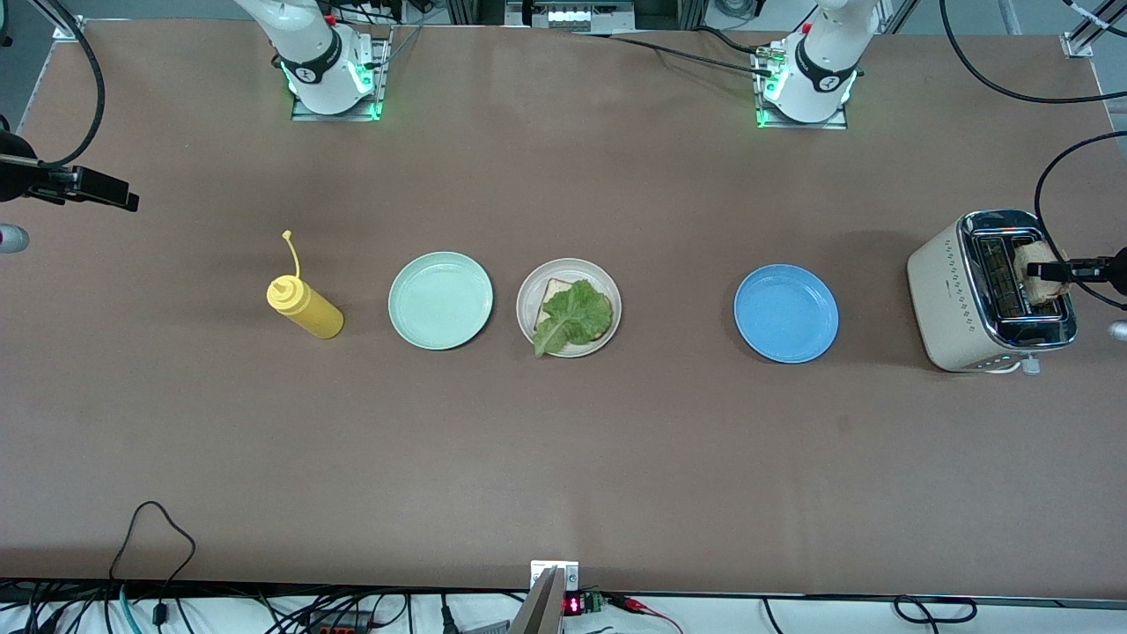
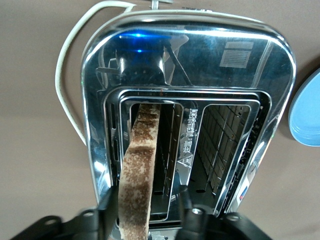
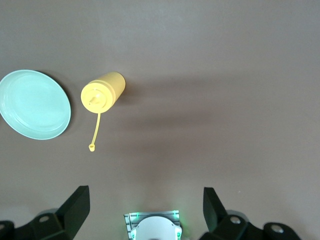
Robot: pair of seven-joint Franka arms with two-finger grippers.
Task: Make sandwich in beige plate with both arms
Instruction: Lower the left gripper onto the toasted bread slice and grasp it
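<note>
Left gripper (image 2: pixel 145 217) sits over the toaster (image 1: pixel 990 291) with fingers straddling but not yet clamping the upright toasted slice (image 2: pixel 140 170) – top for the beige plate (image 1: pixel 528 299), already holding bread (image 1: pixel 553 289) and lettuce (image 1: pixel 574 315) – while right gripper (image 3: pixel 145 210) waits wide open, empty.

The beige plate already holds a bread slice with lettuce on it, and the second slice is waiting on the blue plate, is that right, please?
Not quite. The beige plate does hold a bread slice with lettuce on it, but the blue plate holds nothing. The front view shows the second slice standing in the toaster, with the left gripper around it.
</note>
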